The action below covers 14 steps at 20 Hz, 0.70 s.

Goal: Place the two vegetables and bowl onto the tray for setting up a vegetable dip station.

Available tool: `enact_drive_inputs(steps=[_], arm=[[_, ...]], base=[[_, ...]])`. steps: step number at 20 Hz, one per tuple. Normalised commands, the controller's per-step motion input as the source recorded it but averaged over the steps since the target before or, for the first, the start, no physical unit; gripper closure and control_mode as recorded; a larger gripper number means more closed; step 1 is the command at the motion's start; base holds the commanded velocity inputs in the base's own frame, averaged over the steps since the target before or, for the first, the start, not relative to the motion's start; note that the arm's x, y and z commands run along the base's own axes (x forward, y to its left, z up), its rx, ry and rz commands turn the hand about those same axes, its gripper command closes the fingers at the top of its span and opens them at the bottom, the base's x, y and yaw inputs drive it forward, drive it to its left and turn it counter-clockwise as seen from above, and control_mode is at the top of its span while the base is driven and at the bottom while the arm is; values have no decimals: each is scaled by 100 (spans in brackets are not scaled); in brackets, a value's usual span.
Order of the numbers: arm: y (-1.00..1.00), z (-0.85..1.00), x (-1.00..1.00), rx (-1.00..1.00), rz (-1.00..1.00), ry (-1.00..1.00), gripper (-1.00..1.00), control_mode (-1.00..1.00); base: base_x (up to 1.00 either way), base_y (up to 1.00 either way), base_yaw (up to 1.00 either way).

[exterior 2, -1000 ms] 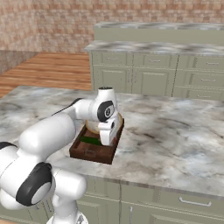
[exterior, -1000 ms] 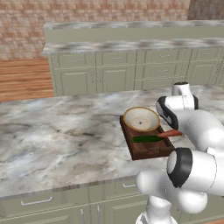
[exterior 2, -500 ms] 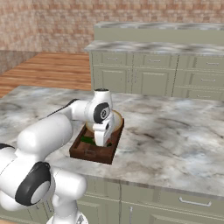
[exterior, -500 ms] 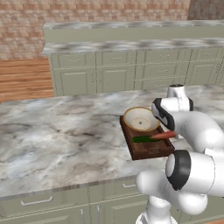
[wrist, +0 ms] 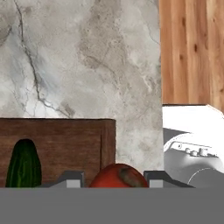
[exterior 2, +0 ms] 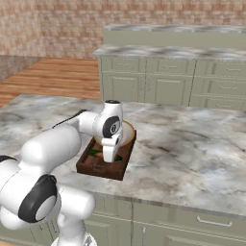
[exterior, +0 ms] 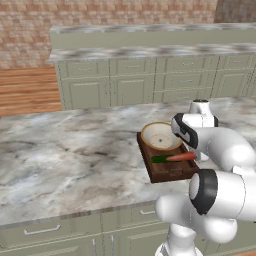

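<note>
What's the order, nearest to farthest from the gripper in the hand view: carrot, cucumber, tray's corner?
1. Carrot, between the fingertips of the gripper.
2. Cucumber, off to the left.
3. Corner of the tray, above the fingertips.

Dark wooden tray (exterior: 161,170) with visible grain on a smooth, veined marble counter (exterior: 70,160).
</note>
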Motion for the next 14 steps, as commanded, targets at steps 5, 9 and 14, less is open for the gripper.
enact_drive_inputs(steps=[5,9,14], arm=[[14,-8,8,4,10,0,100,-100],[11,-10,8,0,9,0,100,-100],[10,-10,7,1,2,0,100,-100]], base=[[0,0,0],[0,0,0],[0,0,0]])
